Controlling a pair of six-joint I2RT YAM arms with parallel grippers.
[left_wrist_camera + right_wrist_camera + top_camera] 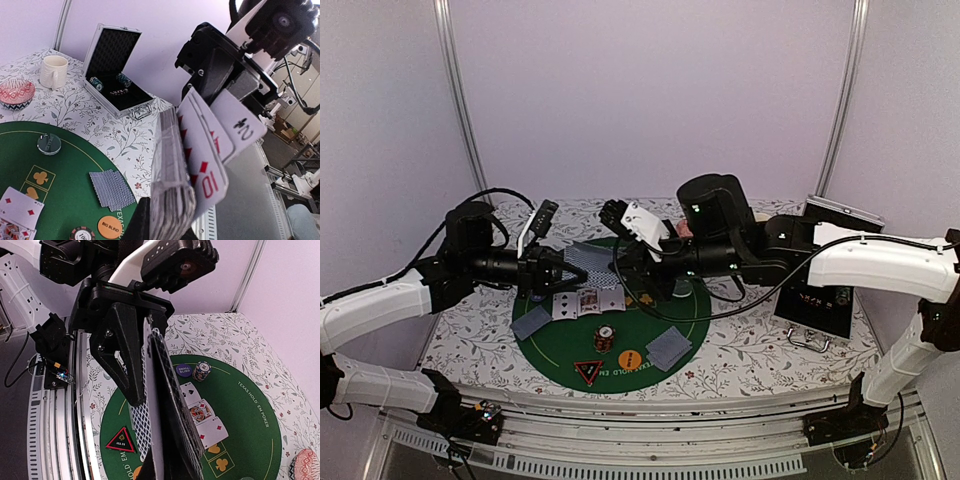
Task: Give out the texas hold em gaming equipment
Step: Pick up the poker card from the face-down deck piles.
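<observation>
While L gripper (565, 270) is clenched on the deck (170, 190), held edge-up above the green mat (560, 350), R gripper (220, 97) is pinched shut on the fanned cards (210, 145) splayed off the deck's top. The 10 of diamonds and a club card show face-out. So: mid-deal, by my read.

Done so far:
- Row of face-up cards (585, 303) on mat just below both grippers.
- Face-down hand (532, 322) below L gripper, toward its base.
- Second face-down hand (668, 347) below R gripper, base side.
- Chip stack (605, 337), orange BIG BLIND btn (628, 357) and triangle marker (588, 372) btwn the two hands, nearer the bases.
- Blue SMALL BLIND btn (183, 370) w/ another chip stack (201, 371) just beside it, beyond the deck in R wrist view.

Left, prob: place the pinched cards, park the deck. Maybe more chips too, since some sit in the open case (117, 75), well off to R gripper's outer side. Can't tell how many cards are pinched.
</observation>
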